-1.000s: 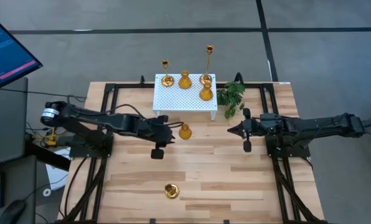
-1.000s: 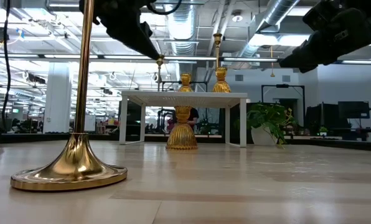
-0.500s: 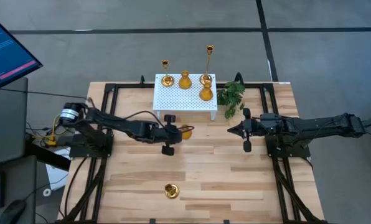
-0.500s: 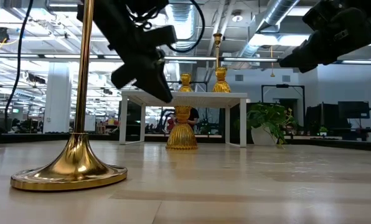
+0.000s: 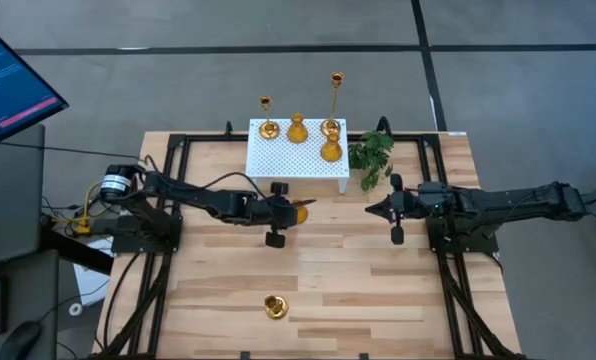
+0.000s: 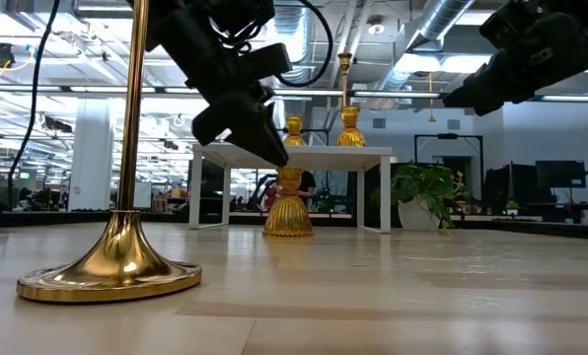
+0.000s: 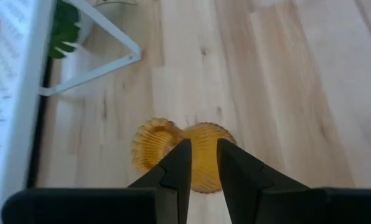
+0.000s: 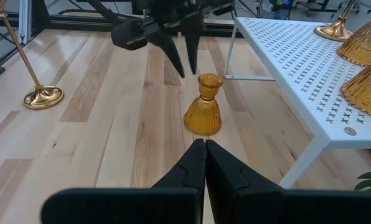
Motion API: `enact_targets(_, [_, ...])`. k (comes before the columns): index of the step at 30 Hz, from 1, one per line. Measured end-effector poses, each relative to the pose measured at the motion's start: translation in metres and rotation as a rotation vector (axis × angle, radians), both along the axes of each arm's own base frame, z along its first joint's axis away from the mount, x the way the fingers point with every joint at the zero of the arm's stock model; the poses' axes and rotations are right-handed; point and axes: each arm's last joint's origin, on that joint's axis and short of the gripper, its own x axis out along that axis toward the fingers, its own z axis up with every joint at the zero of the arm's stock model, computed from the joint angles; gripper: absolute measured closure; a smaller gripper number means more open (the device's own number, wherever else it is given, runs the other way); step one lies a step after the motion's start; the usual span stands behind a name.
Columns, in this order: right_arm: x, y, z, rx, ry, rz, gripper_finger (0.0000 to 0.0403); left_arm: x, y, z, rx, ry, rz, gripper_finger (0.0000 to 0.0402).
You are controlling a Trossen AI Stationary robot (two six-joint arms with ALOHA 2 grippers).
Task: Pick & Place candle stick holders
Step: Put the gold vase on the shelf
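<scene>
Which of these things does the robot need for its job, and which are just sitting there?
For the job:
ribbed gold holder, with the left gripper open over it
tall holder at the table's front
gold holders on the stand

Just there:
white stand
green plant sprig
right gripper, shut, waiting

We see our left gripper point(image 5: 285, 211) reached toward mid-bench, jaws slightly parted. Our right gripper point(image 5: 377, 210) waits at the right, jaws closed together.
</scene>
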Motion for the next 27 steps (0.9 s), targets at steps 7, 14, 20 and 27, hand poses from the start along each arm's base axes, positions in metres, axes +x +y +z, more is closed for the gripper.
enact_targets(7, [0.000, 0.000, 0.000, 0.008, 0.004, -0.002, 0.0403, 0.002, 0.010, 0.002, -0.004, -0.023, -0.007, 0.0325])
enact_targets(14, [0.000, 0.000, -0.001, 0.008, 0.006, -0.002, 0.0403, 0.003, 0.018, 0.002, -0.067, -0.029, -0.015, 0.0325])
enact_targets(20, [0.000, 0.000, -0.001, 0.008, 0.006, -0.002, 0.0403, 0.009, 0.021, -0.009, -0.080, -0.008, 0.013, 0.0325])
enact_targets(27, [0.000, 0.000, -0.001, 0.008, 0.005, -0.002, 0.0403, 0.011, 0.021, -0.018, -0.078, -0.026, 0.018, 0.0325])
